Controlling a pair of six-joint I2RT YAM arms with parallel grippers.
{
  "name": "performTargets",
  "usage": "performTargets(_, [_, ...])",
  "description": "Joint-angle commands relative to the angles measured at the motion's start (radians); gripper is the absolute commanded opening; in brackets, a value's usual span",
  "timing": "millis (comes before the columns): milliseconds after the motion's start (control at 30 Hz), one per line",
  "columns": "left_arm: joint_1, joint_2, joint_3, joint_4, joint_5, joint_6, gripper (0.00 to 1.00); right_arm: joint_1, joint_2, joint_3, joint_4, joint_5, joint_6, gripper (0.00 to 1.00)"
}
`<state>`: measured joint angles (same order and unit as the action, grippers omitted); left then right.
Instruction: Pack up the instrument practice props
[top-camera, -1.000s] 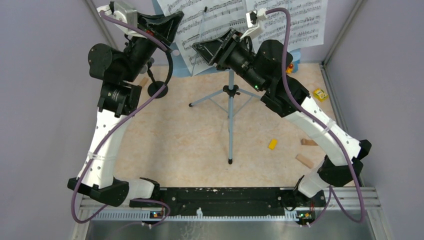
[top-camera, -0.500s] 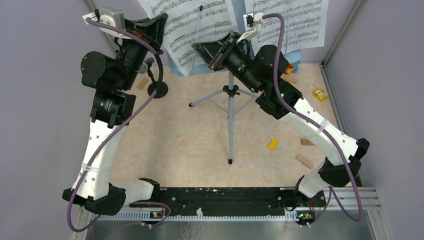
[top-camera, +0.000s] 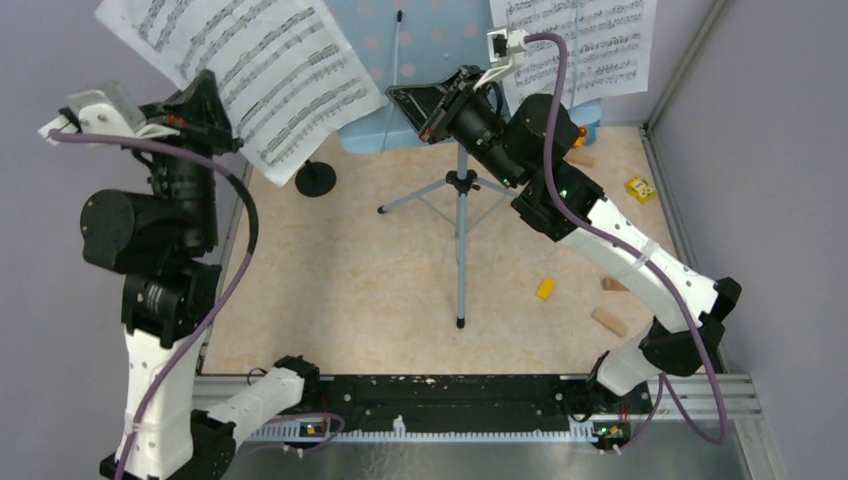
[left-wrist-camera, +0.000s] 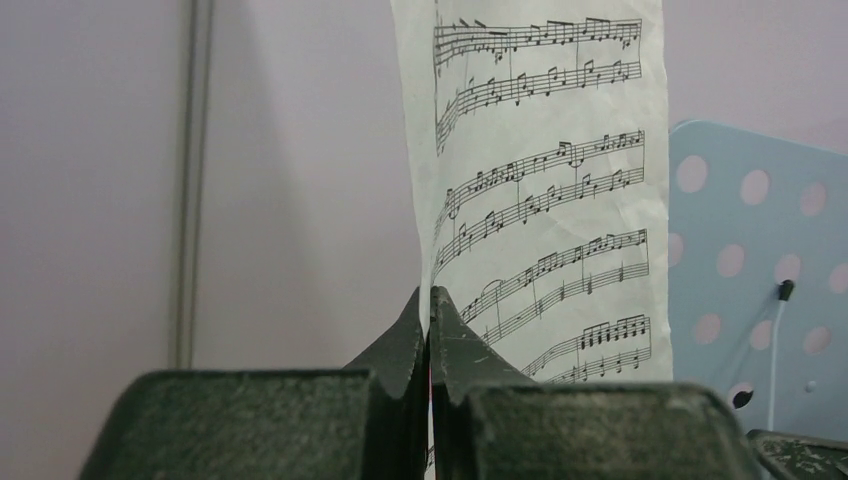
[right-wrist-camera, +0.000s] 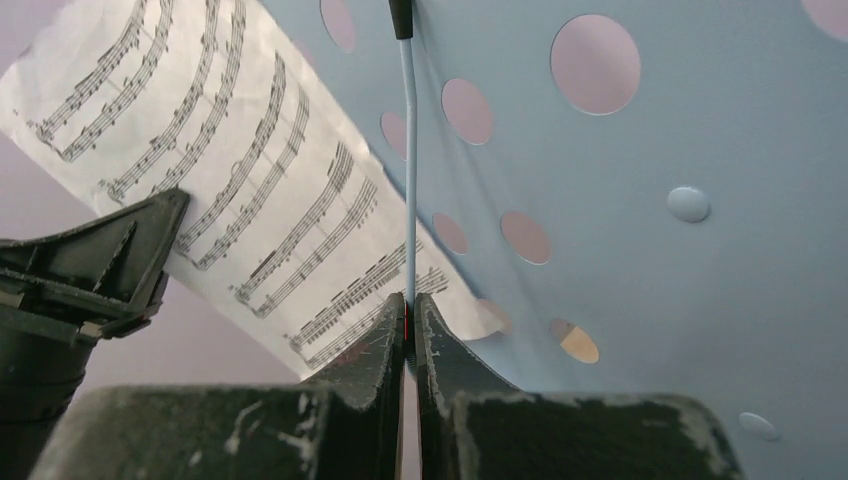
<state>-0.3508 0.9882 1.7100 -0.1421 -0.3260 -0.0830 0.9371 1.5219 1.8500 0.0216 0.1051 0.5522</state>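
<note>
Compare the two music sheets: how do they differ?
The left sheet is pinched in the left gripper; the right sheet leans on the desk, ungripped. The left sheet is tilted in the top view; the right sheet sits nearly square. Both are white with printed staves.

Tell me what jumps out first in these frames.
The left gripper, shut on a white music sheet, holds it in the air at the top left, beside the light blue music desk. The right gripper is shut on the desk's thin wire page holder near the middle. A second music sheet rests on the desk's right half.
</note>
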Motion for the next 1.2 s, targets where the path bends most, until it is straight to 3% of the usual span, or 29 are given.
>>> performTargets(0, [0.0, -0.074, -0.052, -0.148, -0.187, 0.019, 0.0, -0.007, -0.043, -0.004, 0.028, 0.009, -0.032, 0.0])
performTargets(67, [0.0, -0.095, -0.068, -0.259, -0.249, -0.042, 0.0, -0.008, -0.041, 0.003, 0.001, 0.017, -0.039, 0.0])
performTargets(300, [0.0, -0.236, -0.307, -0.43, -0.285, -0.261, 0.0, -0.008, -0.117, -0.09, -0.007, 0.023, -0.084, 0.35])
performTargets(433, [-0.001, -0.265, -0.424, -0.482, -0.245, -0.37, 0.0, -0.007, -0.19, -0.132, -0.082, -0.093, -0.184, 0.61])
performTargets(500, [0.0, -0.28, -0.503, -0.482, -0.241, -0.41, 0.0, -0.007, -0.25, -0.19, -0.105, -0.169, -0.229, 0.65])
performTargets(800, [0.001, -0.251, -0.797, -0.361, -0.2, -0.538, 0.0, -0.008, -0.578, -0.557, -0.158, -0.23, -0.285, 0.67])
performTargets(900, [0.039, -0.19, -0.896, -0.212, -0.047, -0.574, 0.0, -0.008, -0.664, -0.667, -0.187, -0.218, -0.265, 0.67])
performTargets(1033, [0.181, -0.085, -1.006, -0.084, 0.106, -0.665, 0.0, -0.008, -0.742, -0.802, -0.197, -0.18, -0.214, 0.66])
performTargets(1167, [0.28, -0.015, -1.053, -0.102, -0.026, -0.703, 0.0, -0.008, -0.808, -0.907, -0.209, -0.173, -0.159, 0.65])
